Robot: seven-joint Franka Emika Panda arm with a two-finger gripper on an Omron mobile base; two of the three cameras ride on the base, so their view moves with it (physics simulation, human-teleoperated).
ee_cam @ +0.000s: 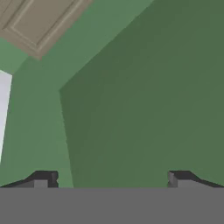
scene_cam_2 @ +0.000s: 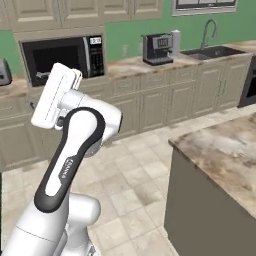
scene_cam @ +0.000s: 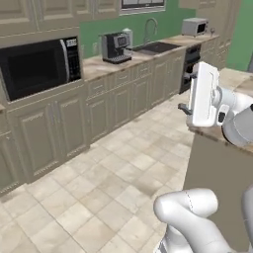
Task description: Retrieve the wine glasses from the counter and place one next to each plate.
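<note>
Currently the robot is in the search/approach step, nothing picked yet. End effector (ee_cam: 112, 178) is released, jaws spread wide with nothing between them, pointing at a green wall and the corner of a beige upper cabinet (ee_cam: 39, 19).

No wine glasses or plates can be made out in any view, so their location can't be told from here. The counter (scene_cam_2: 135, 64) with beige doors runs along the far wall, carrying a coffee machine (scene_cam_2: 157, 48). Left of the coffee machine sits a built-in microwave (scene_cam_2: 62, 56); right of it a sink (scene_cam_2: 212, 51) with a tap. The marbled island top (scene_cam_2: 225, 150) lies well in front of the coffee machine, near the robot, bare on the visible part.

Judgement: next move calls for driving or turning the base until the glasses come into view, then lowering the arm from its raised pose.

Readable writing: vertical lettering on the arm link (scene_cam_2: 65, 167), probably "FRANKA", too small to confirm. Microwave display is blurred.
</note>
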